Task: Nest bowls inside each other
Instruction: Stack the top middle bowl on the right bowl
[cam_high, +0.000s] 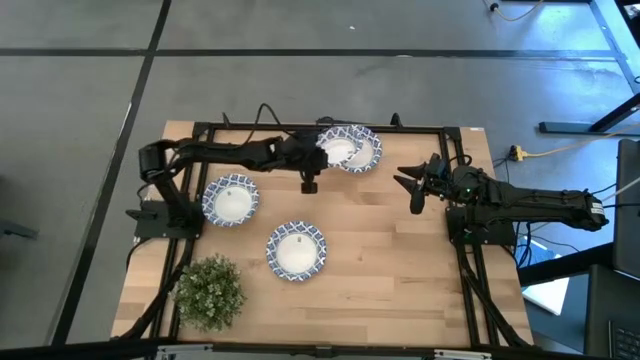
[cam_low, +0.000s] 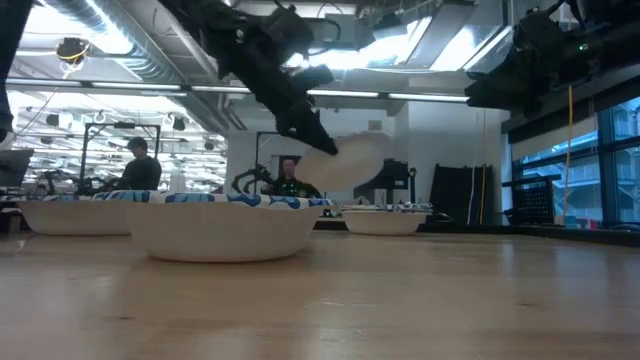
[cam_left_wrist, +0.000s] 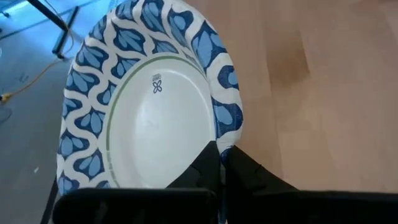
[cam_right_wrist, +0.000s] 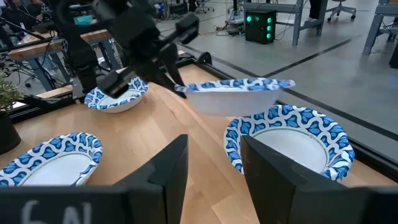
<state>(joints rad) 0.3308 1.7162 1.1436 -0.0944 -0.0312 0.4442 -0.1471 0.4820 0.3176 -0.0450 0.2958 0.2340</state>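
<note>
A blue-and-white rimmed bowl (cam_high: 340, 147) is held lifted by my left gripper (cam_high: 322, 152) near the table's far edge. It hangs just above and partly over another bowl (cam_high: 364, 152), which rests on its base on the table. Two more bowls sit on their bases: one (cam_high: 231, 199) toward the left, one (cam_high: 296, 250) mid-table. In the right wrist view the lifted bowl (cam_right_wrist: 233, 93) floats over the resting one (cam_right_wrist: 286, 140). My right gripper (cam_high: 408, 188) is open, hovering off to the right of these bowls and touching nothing. My left gripper pinches the lifted bowl's patterned rim (cam_left_wrist: 225, 134), on the side facing the left arm, with one finger (cam_left_wrist: 199, 168) inside the bowl and the other (cam_left_wrist: 249, 171) outside. The fingers come slanting down from the table's left. The bowl (cam_low: 360, 160) is clear of the table, close to level.
A green leafy plant (cam_high: 210, 292) stands at the near left corner. Black frame rails (cam_high: 330, 127) run along the table's far edge and sides. Bare wood lies between the mid-table bowl and my right gripper. People (cam_low: 140, 165) and workbenches show in the room beyond.
</note>
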